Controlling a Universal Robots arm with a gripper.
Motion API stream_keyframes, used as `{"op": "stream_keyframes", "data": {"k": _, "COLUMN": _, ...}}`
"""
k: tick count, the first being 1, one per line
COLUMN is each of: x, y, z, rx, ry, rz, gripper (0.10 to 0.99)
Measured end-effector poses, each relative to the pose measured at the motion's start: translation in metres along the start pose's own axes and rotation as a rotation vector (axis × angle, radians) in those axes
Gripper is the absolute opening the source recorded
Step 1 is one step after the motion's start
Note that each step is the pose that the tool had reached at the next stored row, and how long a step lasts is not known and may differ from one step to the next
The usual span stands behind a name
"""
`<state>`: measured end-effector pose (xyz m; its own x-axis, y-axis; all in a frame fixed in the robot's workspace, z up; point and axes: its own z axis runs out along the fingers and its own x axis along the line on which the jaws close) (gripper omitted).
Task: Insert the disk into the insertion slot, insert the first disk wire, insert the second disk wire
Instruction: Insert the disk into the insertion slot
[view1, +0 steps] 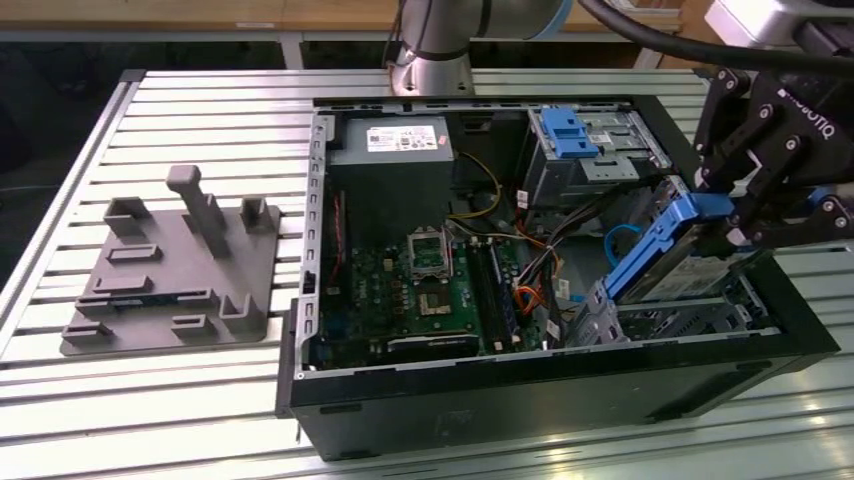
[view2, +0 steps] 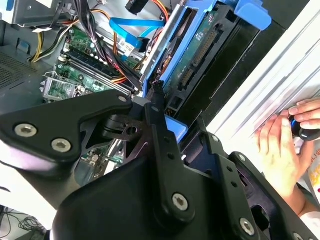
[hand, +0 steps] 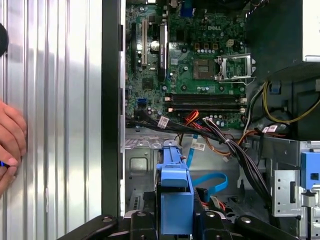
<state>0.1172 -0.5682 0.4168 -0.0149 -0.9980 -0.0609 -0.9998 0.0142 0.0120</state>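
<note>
The disk (view1: 663, 255), a silver drive in a bright blue carrier, hangs tilted with its lower end over the insertion slot (view1: 687, 322), the perforated silver cage in the case corner at the exterior view's right. My gripper (view1: 731, 215) is shut on the carrier's upper end. In the first wrist view the blue carrier (hand: 174, 192) sits between my gripper's black fingers (hand: 141, 223), above the cage wall (hand: 140, 165). The second wrist view shows the disk (view2: 199, 47) edge-on. A loose blue flat wire (view1: 617, 245) lies beside the cage, seen in both wrist views (hand: 210, 180) (view2: 134, 24).
The open computer case (view1: 534, 400) lies on a slatted metal table. A taller grey bay with a blue latch (view1: 577, 135) stands behind the cage. A grey fixture (view1: 174, 270) lies at the exterior view's left. A person's hand (view2: 285, 142) (hand: 10, 140) rests on the table beside the case.
</note>
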Motion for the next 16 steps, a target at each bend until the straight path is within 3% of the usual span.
{"op": "stream_keyframes", "data": {"k": 5, "x": 0.0005, "y": 0.0000, "z": 0.0053, "rx": 0.000, "ry": 0.0003, "rz": 0.000, "gripper": 0.373}}
{"op": "stream_keyframes", "data": {"k": 6, "x": 0.0004, "y": -0.0001, "z": 0.0056, "rx": 0.000, "ry": 0.0000, "rz": 0.000, "gripper": 0.427}}
{"op": "stream_keyframes", "data": {"k": 7, "x": 0.0005, "y": 0.0000, "z": 0.0056, "rx": 0.000, "ry": 0.0003, "rz": 0.000, "gripper": 0.427}}
{"op": "stream_keyframes", "data": {"k": 8, "x": 0.0005, "y": 0.0000, "z": 0.0056, "rx": 0.000, "ry": 0.0002, "rz": 0.000, "gripper": 0.498}}
{"op": "stream_keyframes", "data": {"k": 16, "x": 0.0005, "y": -0.0001, "z": 0.0058, "rx": 0.000, "ry": 0.0000, "rz": 0.000, "gripper": 0.498}}
